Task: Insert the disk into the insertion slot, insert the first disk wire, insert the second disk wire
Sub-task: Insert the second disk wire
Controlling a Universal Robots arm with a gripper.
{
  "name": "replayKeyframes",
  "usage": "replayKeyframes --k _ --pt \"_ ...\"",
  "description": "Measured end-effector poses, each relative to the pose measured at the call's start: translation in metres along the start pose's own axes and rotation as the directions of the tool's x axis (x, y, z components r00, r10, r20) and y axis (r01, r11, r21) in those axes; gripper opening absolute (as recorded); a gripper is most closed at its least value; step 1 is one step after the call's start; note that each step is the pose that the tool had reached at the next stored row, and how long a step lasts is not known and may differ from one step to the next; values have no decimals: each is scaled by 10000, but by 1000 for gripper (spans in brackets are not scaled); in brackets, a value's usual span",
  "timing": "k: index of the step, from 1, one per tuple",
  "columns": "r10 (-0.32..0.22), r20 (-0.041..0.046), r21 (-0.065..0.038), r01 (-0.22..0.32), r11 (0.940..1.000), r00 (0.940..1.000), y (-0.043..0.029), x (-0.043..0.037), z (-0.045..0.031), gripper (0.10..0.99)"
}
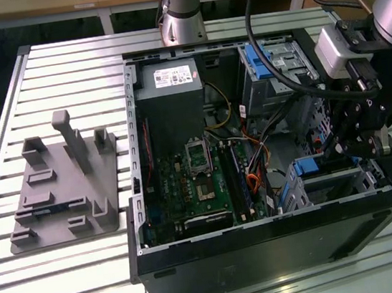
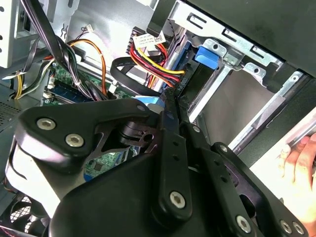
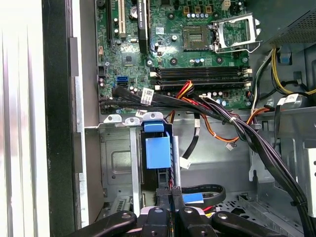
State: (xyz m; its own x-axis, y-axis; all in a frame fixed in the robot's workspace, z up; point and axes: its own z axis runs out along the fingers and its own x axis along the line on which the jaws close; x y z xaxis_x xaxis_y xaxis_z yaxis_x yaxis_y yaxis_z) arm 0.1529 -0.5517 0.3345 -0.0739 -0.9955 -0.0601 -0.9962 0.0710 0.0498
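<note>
I am hanging my jaws (image 1: 354, 141) over the insertion slot (image 1: 315, 187) at the open computer case's (image 1: 268, 252) corner, pressed together on a thin black part. The disk (image 3: 159, 152) is sitting inside that cage, directly ahead of me, its long axis running away from my fingertips.

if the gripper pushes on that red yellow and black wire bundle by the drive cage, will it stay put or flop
The wire bundle probably flops: it curves loosely in the second wrist view, so a push likely bends it rather than moving it whole. Its separate thin strands look light and could snag the cage. The black tie likely keeps them moving together.
</note>
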Motion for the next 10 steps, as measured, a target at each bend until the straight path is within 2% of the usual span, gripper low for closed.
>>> replayKeyframes --k 6,10 --pt "-95 -9 -5 95 10000 10000 2 -4 -4 145" --pt "-141 -68 -5 141 9999 9999 30 -10 -2 145"
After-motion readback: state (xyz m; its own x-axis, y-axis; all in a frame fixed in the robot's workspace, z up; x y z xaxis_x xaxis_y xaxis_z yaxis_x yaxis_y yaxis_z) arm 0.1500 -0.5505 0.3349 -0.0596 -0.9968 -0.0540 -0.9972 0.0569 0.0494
